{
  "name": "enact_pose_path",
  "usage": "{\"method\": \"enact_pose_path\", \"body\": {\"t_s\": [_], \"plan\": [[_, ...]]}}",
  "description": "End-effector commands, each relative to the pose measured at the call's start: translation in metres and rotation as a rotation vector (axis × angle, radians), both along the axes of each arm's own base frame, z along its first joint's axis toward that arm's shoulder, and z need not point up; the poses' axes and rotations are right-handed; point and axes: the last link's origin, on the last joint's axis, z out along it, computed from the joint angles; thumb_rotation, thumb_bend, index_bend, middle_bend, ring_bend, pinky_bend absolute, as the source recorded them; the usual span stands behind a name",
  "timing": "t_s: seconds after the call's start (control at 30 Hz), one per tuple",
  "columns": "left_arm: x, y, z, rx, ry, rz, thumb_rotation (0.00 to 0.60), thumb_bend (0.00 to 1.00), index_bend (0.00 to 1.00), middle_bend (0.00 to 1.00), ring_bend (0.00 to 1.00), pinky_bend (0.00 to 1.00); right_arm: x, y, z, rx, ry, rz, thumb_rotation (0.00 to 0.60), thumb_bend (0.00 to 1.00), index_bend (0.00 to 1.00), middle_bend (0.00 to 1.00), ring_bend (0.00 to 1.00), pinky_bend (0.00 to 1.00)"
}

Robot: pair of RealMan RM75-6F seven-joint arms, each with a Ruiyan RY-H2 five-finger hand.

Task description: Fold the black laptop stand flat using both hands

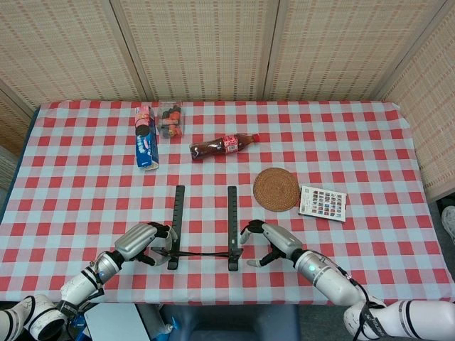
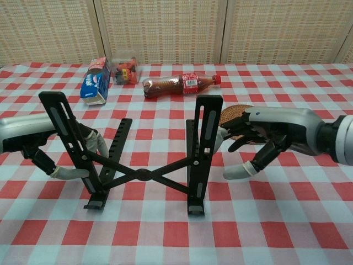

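Observation:
The black laptop stand (image 1: 203,250) (image 2: 142,175) stands unfolded near the table's front edge, both rails raised and joined by crossed struts. My left hand (image 1: 140,241) (image 2: 34,140) grips the left rail (image 2: 70,144) from outside, with fingers (image 2: 100,147) curled around it. My right hand (image 1: 269,241) (image 2: 263,139) is open just right of the right rail (image 2: 204,144). Its fingertips (image 2: 225,134) reach the rail's outer edge and its thumb (image 2: 237,171) hangs apart below. I cannot tell whether they touch the rail.
A woven coaster (image 1: 276,189) and a patterned card box (image 1: 323,202) lie behind my right hand. Further back are a cola bottle on its side (image 1: 222,145), a blue biscuit pack (image 1: 146,141) and a clear snack box (image 1: 169,121).

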Motion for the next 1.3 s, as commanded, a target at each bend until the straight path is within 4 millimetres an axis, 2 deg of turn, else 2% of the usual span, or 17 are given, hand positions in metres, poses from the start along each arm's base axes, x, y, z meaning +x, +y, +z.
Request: {"method": "enact_pose_path", "body": {"t_s": [0.03, 0.17, 0.77, 1.3], "plan": [[0.000, 0.000, 0.000, 0.000, 0.001, 0.002, 0.564, 0.32, 0.57, 0.34, 0.32, 0.26, 0.009, 0.000, -0.005, 0.020, 0.005, 0.012, 0.600, 0.17, 0.41, 0.26, 0.08, 0.14], [0.000, 0.000, 0.000, 0.001, 0.000, 0.004, 0.562, 0.32, 0.57, 0.34, 0.32, 0.26, 0.012, 0.000, -0.009, 0.015, 0.023, 0.019, 0.600, 0.20, 0.45, 0.27, 0.09, 0.14], [0.000, 0.000, 0.001, -0.001, -0.003, 0.002, 0.565, 0.31, 0.57, 0.34, 0.32, 0.26, 0.019, 0.000, -0.022, 0.012, 0.052, 0.021, 0.600, 0.22, 0.50, 0.29, 0.10, 0.14], [0.000, 0.000, 0.001, -0.003, -0.007, 0.001, 0.567, 0.31, 0.57, 0.34, 0.31, 0.26, 0.024, 0.000, -0.029, 0.005, 0.052, 0.024, 0.600, 0.29, 0.58, 0.32, 0.12, 0.14]]}}
